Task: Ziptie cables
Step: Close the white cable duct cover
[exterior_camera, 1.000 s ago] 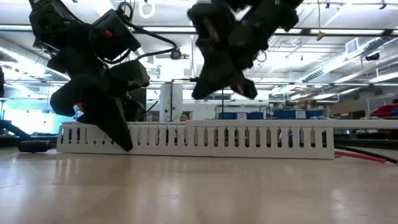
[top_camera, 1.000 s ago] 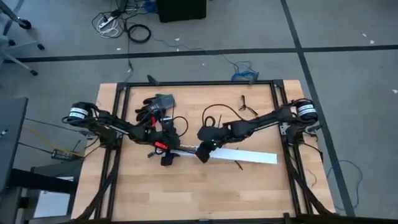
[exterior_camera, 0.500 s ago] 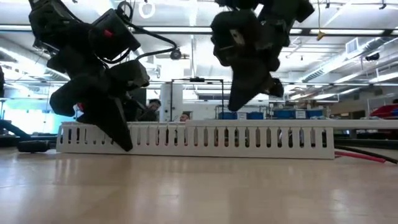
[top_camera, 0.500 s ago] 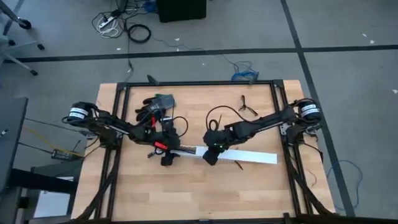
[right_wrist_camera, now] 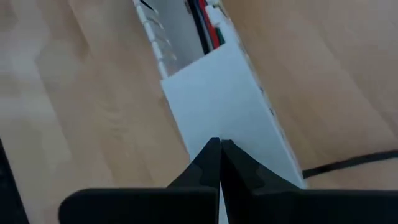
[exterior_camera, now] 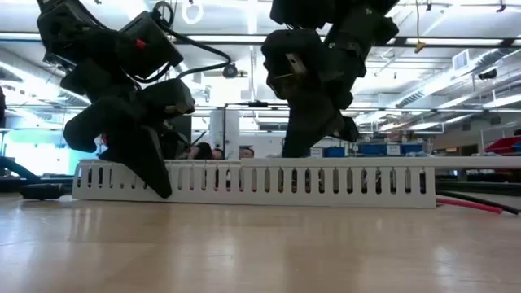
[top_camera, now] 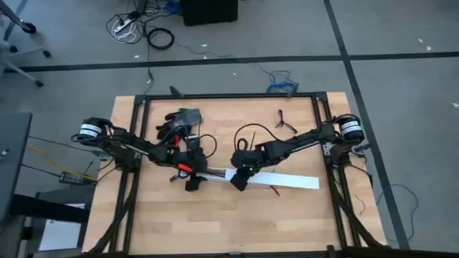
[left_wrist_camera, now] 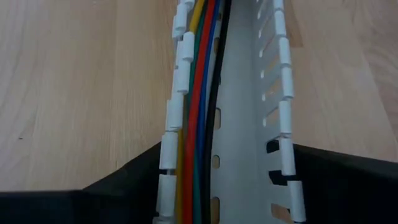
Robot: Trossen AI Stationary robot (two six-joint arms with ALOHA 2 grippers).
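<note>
Straddling the left end of the white slotted channel [top_camera: 269, 179], the left gripper [top_camera: 192, 183] has one dark finger on each outer side of it, spread around the channel walls, as the left wrist view shows. That same view reveals the cables [left_wrist_camera: 200, 112]: yellow, green, red, blue and black wires lying side by side inside the channel along one slotted wall. From above, the wires cannot be made out. Farther right, the right gripper [top_camera: 237, 183] hangs over the channel's middle; its wrist view shows the fingertips [right_wrist_camera: 211, 155] pressed together, empty, above a plain white cover [right_wrist_camera: 224, 106] on the channel. The low view shows one finger of the left gripper in front of the channel's slotted wall [exterior_camera: 326, 183].
</note>
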